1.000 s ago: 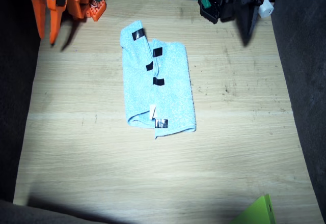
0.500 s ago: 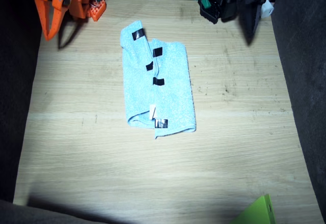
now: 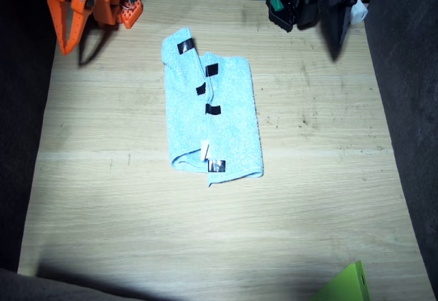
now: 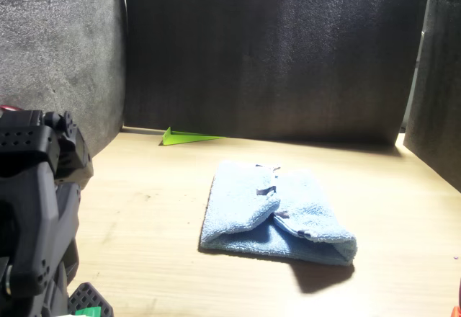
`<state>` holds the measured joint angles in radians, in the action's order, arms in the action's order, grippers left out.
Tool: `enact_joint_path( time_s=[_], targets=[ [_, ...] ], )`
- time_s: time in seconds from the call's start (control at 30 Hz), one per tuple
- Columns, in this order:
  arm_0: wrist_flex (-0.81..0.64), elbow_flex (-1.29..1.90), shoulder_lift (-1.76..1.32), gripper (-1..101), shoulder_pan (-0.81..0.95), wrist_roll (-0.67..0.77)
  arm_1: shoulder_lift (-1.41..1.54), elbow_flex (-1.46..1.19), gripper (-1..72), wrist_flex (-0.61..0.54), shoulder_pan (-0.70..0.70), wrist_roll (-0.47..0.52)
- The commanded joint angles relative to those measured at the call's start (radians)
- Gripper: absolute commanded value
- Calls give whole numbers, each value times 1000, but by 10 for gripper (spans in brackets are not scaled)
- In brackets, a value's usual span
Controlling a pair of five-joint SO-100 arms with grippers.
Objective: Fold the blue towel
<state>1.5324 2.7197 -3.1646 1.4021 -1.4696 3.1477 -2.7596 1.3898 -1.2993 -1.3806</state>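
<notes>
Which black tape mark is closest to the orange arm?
The tape mark on the blue towel's top corner; the others sit lower, farther from the right arm.

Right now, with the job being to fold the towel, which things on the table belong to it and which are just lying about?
Belongs to the job:
- blue towel, lying folded mid-table
- right arm's fingers, off the towel
- left arm's fingers, off the towel

Just lying about:
- green pointed flat piece at the table edge
</notes>
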Motion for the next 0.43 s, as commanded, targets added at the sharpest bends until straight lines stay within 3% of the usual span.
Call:
enact_joint_path(
  time_s=[0.0, 0.4],
  targets=[
    [9, 8, -9, -3, -6, -18, 0, 3, 0, 15, 0, -25],
    [-3, 9, -9, 29, 9, -20, 0, 3, 0, 15, 15, -35]
  ],
)
